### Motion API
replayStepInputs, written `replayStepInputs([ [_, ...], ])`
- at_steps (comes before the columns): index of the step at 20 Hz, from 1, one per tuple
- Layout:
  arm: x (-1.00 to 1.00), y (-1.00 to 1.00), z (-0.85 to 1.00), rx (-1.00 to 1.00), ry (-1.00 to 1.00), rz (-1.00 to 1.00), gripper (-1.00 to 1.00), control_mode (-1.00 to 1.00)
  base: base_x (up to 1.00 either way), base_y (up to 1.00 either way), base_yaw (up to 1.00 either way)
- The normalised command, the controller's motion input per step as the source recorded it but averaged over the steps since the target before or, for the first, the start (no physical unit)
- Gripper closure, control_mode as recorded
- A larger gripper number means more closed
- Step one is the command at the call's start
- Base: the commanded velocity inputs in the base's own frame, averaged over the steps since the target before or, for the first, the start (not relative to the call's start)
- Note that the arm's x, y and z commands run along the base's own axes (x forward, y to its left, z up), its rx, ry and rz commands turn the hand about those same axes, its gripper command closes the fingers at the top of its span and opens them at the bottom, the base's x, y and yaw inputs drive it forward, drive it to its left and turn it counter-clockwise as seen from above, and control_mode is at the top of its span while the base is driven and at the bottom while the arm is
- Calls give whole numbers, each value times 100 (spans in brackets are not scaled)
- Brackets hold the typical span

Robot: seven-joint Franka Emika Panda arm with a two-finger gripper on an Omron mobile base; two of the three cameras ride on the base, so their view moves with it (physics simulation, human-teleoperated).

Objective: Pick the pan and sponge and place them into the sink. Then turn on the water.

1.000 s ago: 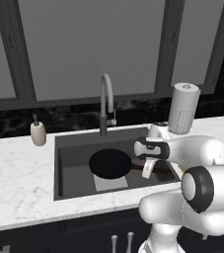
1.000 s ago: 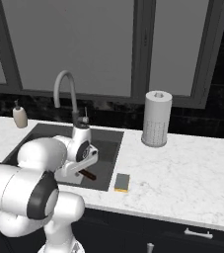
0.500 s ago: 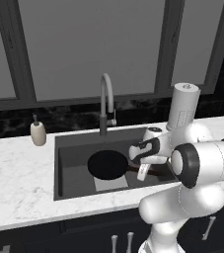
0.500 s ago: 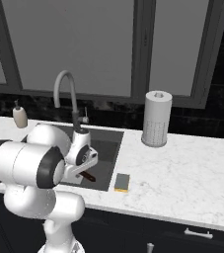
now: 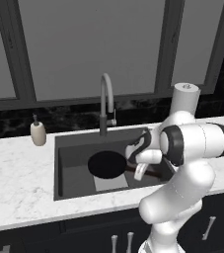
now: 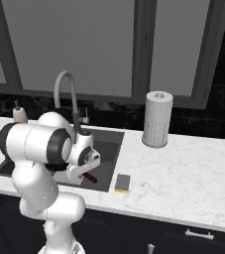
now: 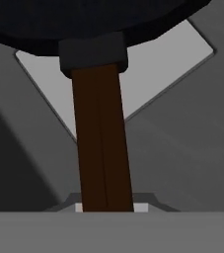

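Reddish-brown handle wood runs up the middle of the hand view from between the gripper (image 5: 139, 170), which is clenched on it, to the black pan (image 5: 106, 164) hanging over the sink (image 5: 74, 174) at centre frame. Stiff and front-heavy, the pan would likely tip; a hold nearer the bowl suits. Yellow sponge (image 6: 122, 182), light and soft, lies on the counter at lower centre of the right base view, for 1 easy pinch.
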Motion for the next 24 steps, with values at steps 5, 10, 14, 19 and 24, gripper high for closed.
replayStepInputs([
  [5,12,0,-36,0,4,0,100,-100,0,0,0],
  [10,21,0,-28,0,1,-3,100,-100,0,0,0],
  [14,30,0,-22,0,0,-4,100,-100,0,0,0],
  [19,35,0,-20,0,0,-4,100,-100,0,0,0],
  [24,38,0,-22,0,0,-3,100,-100,0,0,0],
])
